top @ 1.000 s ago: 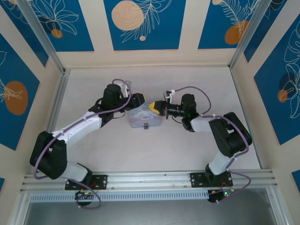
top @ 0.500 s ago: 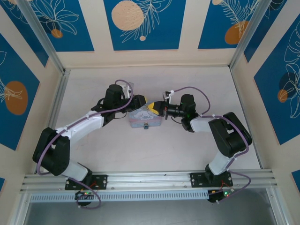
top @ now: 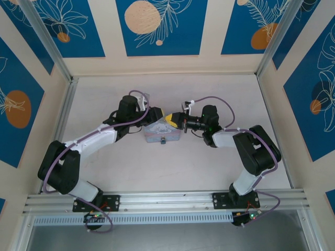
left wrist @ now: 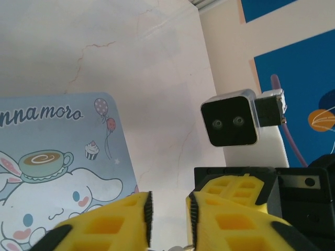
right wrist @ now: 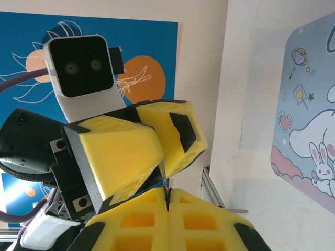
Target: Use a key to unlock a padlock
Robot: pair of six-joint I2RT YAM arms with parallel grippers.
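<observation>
Tin box [top: 157,135], left end effector [left wrist: 168,206] and right end effector [right wrist: 168,197] crowd mid-table; sides open.

One tin [top: 155,132], one padlock [top: 163,139], one key [right wrist: 164,175], two arms [top: 89,140] [top: 230,137], two hands: left hand [left wrist: 169,204], right hand [right wrist: 168,197].

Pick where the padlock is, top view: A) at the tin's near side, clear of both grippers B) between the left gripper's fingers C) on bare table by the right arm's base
A: the padlock sits at the near edge of the cartoon tin box, while the left gripper and right gripper meet at its far edge.
</observation>
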